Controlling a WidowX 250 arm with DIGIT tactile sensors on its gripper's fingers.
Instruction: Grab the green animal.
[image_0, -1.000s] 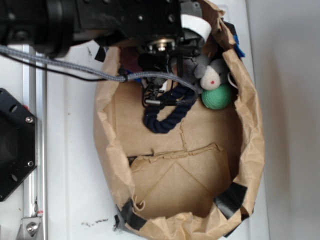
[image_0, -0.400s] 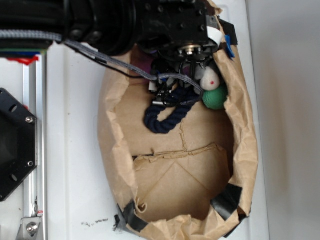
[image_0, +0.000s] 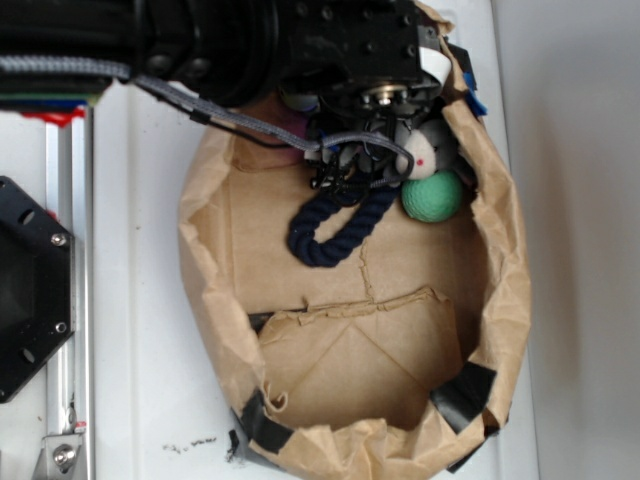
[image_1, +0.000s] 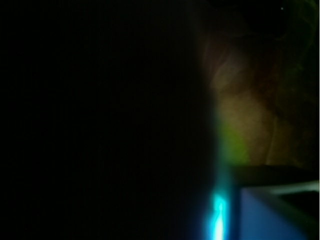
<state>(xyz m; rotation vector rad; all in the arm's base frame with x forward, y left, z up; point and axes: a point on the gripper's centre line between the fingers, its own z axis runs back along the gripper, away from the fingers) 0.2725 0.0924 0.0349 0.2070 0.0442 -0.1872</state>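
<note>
exterior view: black arm reaches into the far end of a crumpled brown paper bag (image_0: 215, 330) on the white tabletop (image_0: 140, 300). the hand (image_0: 350, 170) sits low among the contents, fingers hidden by its own body; released or clenched, cannot tell. navy rope loop (image_0: 325, 235) lies just below it. grey mouse (image_0: 428, 148) beside it, touching the teal knitted ball (image_0: 433, 196). green animal not made out here. wrist view nearly black; a blurred yellow-green patch (image_1: 232, 145) close to the lens.
</note>
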